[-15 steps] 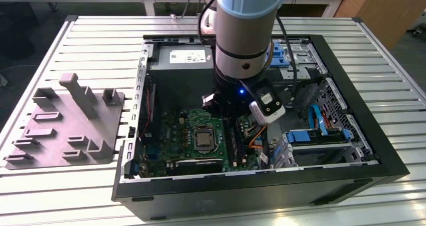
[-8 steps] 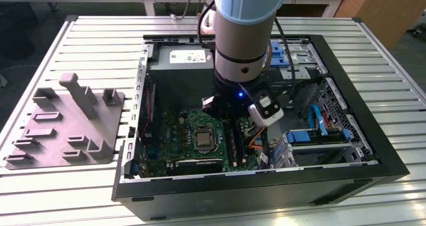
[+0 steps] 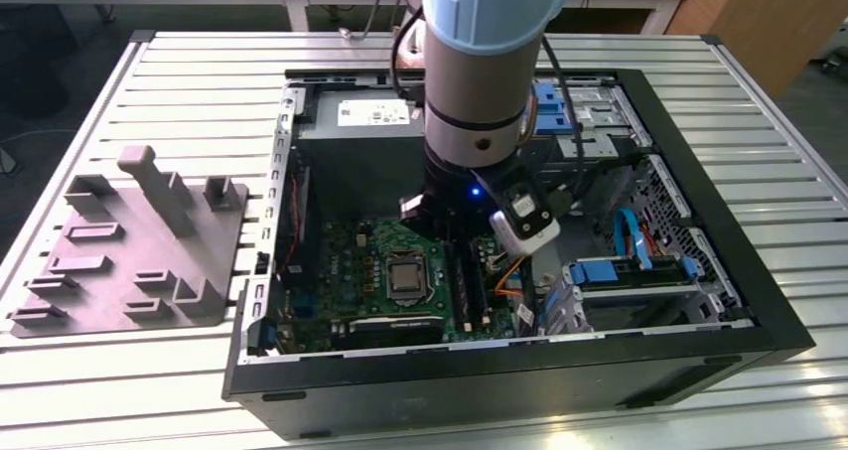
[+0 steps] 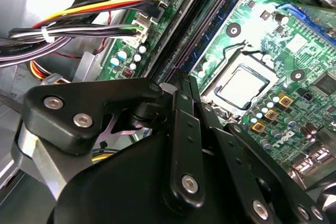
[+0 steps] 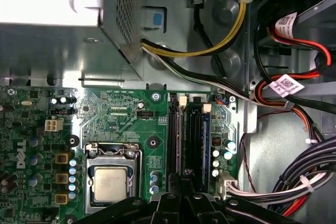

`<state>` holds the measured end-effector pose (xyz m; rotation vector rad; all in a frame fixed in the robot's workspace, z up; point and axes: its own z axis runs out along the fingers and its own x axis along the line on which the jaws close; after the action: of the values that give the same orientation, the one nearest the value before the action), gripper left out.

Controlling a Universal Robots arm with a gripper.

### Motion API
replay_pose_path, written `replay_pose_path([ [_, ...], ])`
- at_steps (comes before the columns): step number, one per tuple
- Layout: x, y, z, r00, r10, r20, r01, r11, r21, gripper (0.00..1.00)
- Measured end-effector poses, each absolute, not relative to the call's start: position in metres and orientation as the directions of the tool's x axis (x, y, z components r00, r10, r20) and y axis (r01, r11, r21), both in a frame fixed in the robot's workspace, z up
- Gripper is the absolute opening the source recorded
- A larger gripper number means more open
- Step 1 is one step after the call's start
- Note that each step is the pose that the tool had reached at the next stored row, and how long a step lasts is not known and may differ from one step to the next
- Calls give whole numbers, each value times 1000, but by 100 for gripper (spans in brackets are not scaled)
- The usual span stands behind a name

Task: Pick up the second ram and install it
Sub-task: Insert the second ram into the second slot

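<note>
Furthest toward the exterior view's left, well apart from the claw and outside the case, one grey fixture (image 3: 133, 246) with upright posts lies on the slatted table (image 3: 742, 122). Next is one open computer case (image 3: 517, 380), whose black walls ring the work on every side. Inside lies one green motherboard (image 3: 352, 261). Its one processor socket (image 5: 110, 184) sits near the claw, on the side toward the exterior view's left. The board there is low and flat, so that side has open room.

One arm (image 3: 478, 73) stands straight down into the case. In both wrist views the claw (image 4: 181, 77) is clenched, its two fingertips pressed together; whether they nip anything I cannot tell. It hangs right above the bank of black slots (image 5: 195, 135), four as far as I can count. Two white latches (image 5: 182, 99) mark the slot ends far from the claw. One dark-green stick with small chips, the second ram (image 4: 207, 35), stands on edge in that bank and runs away from the fingertips. Whether claw and stick touch I cannot tell.

On the claw's other side the margin is tight. A bundle of black, yellow and red cables (image 4: 79, 30) passes just beside the slots. Beyond it, toward the exterior view's right, are two blue drive caddies (image 3: 634, 271) and then the case wall.
</note>
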<state>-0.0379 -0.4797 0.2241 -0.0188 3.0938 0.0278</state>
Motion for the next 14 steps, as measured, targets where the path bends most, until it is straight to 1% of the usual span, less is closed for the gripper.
replay_pose_path([
  [7, -38, -481, 223, -999, -12, -48, -12, 1000, 18, 11],
  [14, -38, -481, 225, -999, -12, -48, -12, 1000, 9, 11],
])
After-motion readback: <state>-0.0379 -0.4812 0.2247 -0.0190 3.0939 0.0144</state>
